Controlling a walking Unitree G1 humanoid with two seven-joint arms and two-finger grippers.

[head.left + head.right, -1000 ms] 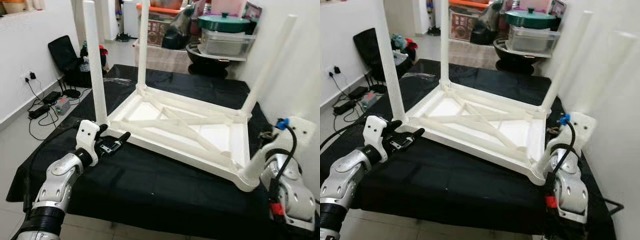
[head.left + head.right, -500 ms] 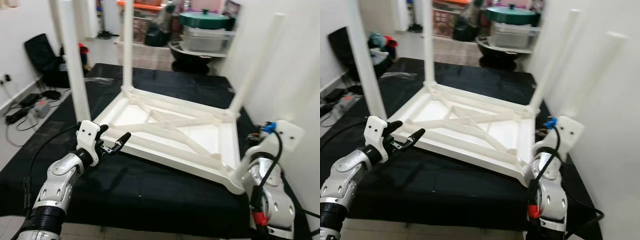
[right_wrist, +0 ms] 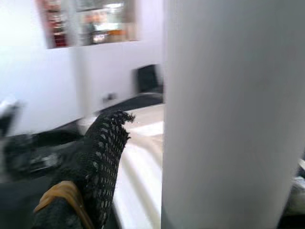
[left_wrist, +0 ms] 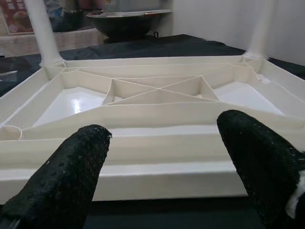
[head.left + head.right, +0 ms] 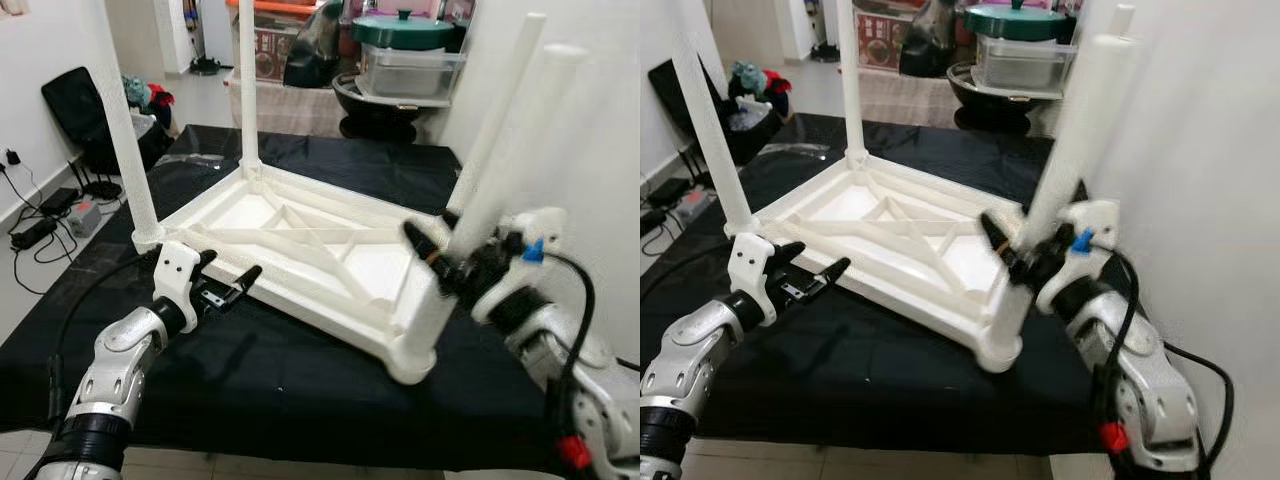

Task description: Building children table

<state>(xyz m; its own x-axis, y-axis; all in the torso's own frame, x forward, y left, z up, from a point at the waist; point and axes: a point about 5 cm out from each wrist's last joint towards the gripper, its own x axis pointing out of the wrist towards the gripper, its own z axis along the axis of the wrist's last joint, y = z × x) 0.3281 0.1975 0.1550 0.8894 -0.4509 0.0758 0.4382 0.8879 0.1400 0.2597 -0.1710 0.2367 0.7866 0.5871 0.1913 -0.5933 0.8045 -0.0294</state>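
A white plastic children's table [image 5: 300, 225] lies upside down on a black cloth [image 5: 300, 400], its legs pointing up. My left gripper [image 5: 232, 264] is open just off the table's near left edge, and the left wrist view looks over that rim [image 4: 157, 148]. My right gripper [image 5: 445, 232] is at the near right leg [image 5: 490, 170], low down by the corner. One black finger [image 3: 102, 157] stands apart from the leg [image 3: 228, 114], which hides the other finger.
A white wall [image 5: 600, 130] runs close along the right side. A green-lidded pot and stacked containers [image 5: 405, 40] stand behind the cloth. On the floor to the left are a black chair [image 5: 75, 100] and a power strip with cables [image 5: 60, 210].
My right arm has swung up and left to the near right leg. The table's near right corner has slid left on the cloth. The left gripper has held its place; the camera has shifted.
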